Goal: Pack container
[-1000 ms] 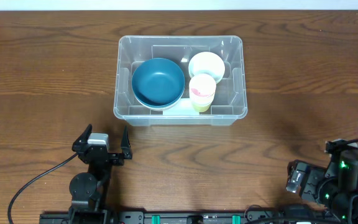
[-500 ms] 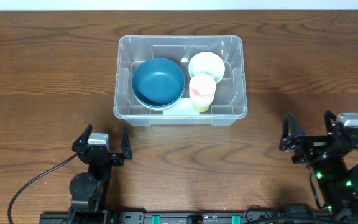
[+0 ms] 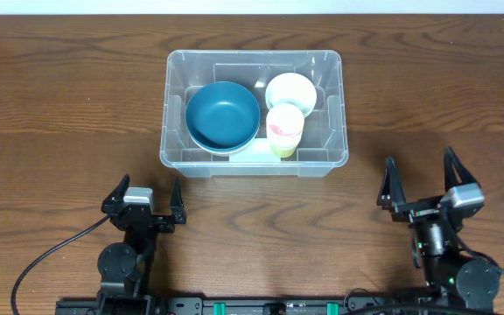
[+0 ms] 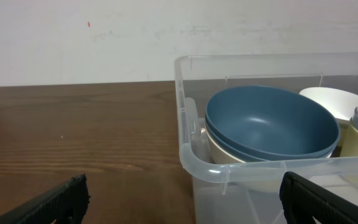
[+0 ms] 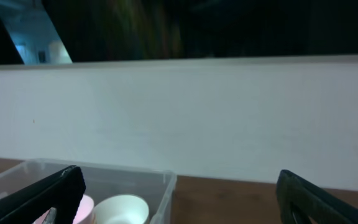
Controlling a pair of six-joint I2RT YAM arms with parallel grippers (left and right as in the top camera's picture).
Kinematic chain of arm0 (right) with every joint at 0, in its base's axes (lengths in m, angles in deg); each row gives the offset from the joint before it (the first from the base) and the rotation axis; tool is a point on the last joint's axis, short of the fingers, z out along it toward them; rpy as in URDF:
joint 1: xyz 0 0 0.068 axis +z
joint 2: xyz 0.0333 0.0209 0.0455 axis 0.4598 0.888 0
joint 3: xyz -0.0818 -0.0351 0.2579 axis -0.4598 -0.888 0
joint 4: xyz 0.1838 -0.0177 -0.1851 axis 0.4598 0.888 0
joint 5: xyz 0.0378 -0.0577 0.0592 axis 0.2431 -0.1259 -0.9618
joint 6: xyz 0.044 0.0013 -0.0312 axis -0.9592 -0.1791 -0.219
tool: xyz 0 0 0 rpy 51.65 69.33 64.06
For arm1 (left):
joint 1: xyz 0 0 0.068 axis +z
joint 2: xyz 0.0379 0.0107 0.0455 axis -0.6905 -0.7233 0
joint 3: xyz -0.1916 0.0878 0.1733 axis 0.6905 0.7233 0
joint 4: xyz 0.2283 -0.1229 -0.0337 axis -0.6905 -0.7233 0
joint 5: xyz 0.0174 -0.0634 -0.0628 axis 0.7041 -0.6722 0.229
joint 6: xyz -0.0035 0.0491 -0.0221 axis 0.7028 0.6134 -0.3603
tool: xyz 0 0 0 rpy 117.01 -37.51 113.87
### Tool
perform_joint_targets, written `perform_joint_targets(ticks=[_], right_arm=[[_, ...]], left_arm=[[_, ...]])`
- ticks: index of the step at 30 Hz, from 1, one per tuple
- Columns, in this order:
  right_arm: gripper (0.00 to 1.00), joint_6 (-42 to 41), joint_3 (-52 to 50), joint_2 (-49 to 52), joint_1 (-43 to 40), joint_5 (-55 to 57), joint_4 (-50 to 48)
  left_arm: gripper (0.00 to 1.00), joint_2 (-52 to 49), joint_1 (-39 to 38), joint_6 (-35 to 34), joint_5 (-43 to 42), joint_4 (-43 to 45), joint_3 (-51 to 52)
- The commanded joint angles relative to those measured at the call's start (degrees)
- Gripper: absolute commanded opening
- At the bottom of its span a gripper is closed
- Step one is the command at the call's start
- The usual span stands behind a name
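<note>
As I stood beside the wooden table (image 3: 68, 105), the container (image 3: 252, 56) was resting on its far half, a little left of the middle, with its long side turned toward the two arms. It was a clear plastic bin with rounded corners and a thick rim, and it stood flat on the wood. Inside it, on the left, a dark blue bowl (image 3: 223, 115) lay open side up; from the left wrist camera this bowl (image 4: 272, 124) sat nested on a cream-coloured bowl (image 4: 219, 152). At the far right of the bin was a small white bowl (image 3: 290, 90), and just in front of it, touching or nearly touching, stood a pale cup (image 3: 284, 128) with something pink inside. The left gripper (image 3: 150, 185) was near the front edge of the table, well apart from the bin, its jaws spread wide and holding nothing; its dark fingers (image 4: 61, 202) showed only at the bottom corners of its own view. The right gripper (image 3: 419, 166) was at the front right, also apart from the bin, released and empty, pointing toward the far side. A black cable (image 3: 42, 262) curved away from the left gripper.
</note>
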Motion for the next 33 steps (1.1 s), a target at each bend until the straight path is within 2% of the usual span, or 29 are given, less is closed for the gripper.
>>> perform_joint_targets(ticks=[1,13,23,30,33], right_arm=[[0.99,3.37,-4.28,-3.41,0.52,-0.37,-3.56],[0.99,10.67,-12.33,-9.46,-0.24,0.79,-5.42],[0.99,10.54,-12.26,-9.46,-0.24,4.13,4.48],[0.99,5.84,-12.26,-9.46,-0.24,4.13,15.21],[0.99,5.86,-12.26,-9.46,-0.24,4.26,15.85]], left_arm=[[0.98,0.33,0.28,0.37,0.87,-2.19,0.94],[0.98,0.33,0.28,0.37,0.87,-2.19,0.94],[0.98,0.33,0.28,0.37,0.87,-2.19,0.94],[0.98,0.33,0.28,0.37,0.87,-2.19,0.94],[0.98,0.33,0.28,0.37,0.87,-2.19,0.94]])
